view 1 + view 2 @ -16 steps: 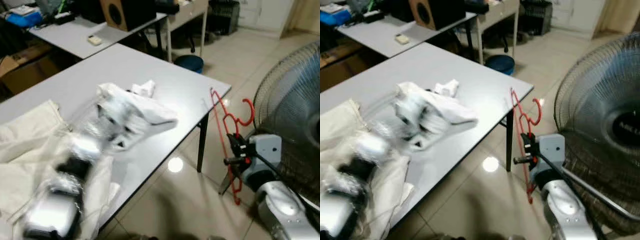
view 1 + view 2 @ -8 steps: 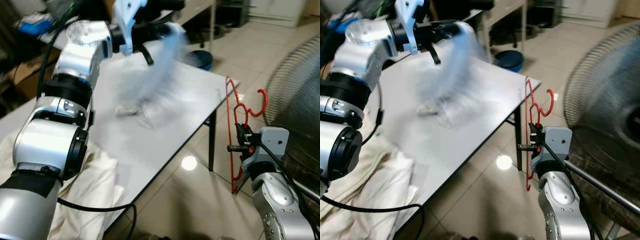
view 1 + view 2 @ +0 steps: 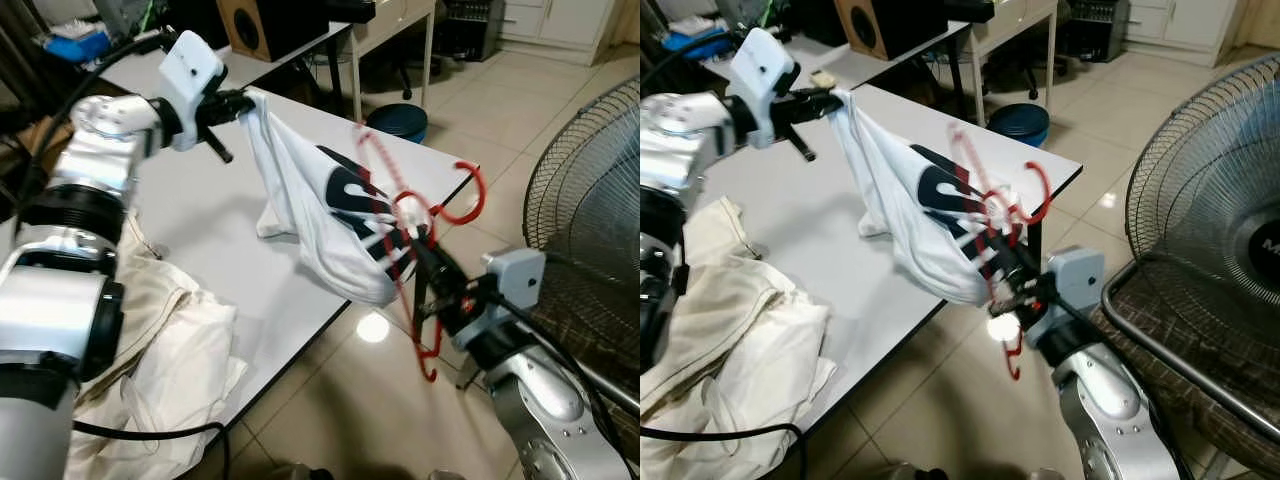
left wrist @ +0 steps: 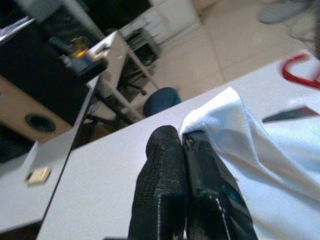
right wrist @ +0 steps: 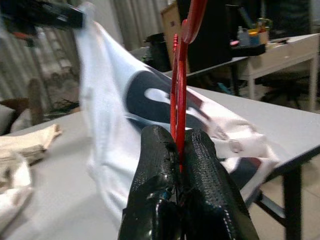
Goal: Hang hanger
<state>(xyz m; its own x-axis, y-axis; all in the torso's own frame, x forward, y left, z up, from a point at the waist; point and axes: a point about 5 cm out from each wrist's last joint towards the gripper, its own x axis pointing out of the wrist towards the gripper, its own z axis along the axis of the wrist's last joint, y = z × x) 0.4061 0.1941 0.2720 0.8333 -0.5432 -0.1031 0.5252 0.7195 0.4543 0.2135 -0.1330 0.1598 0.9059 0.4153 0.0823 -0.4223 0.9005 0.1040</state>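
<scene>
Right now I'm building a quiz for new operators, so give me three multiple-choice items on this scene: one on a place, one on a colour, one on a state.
1. Where is the folded cream cloth?
A. on the grey table, on the robot's left side
B. on the floor under the fan
C. in the blue bin

2. What colour is the hanger?
A. blue
B. red
C. white

3. How is the white shirt held?
A. lying flat on the table
B. draped over the fan
C. lifted by one edge in the left claw

Answers:
1 A: the cloth lies on the table near its left end.
2 B: the hanger in the right claw is red.
3 C: the left claw is pinched shut on the shirt's edge, and the shirt hangs from it above the table.
</scene>
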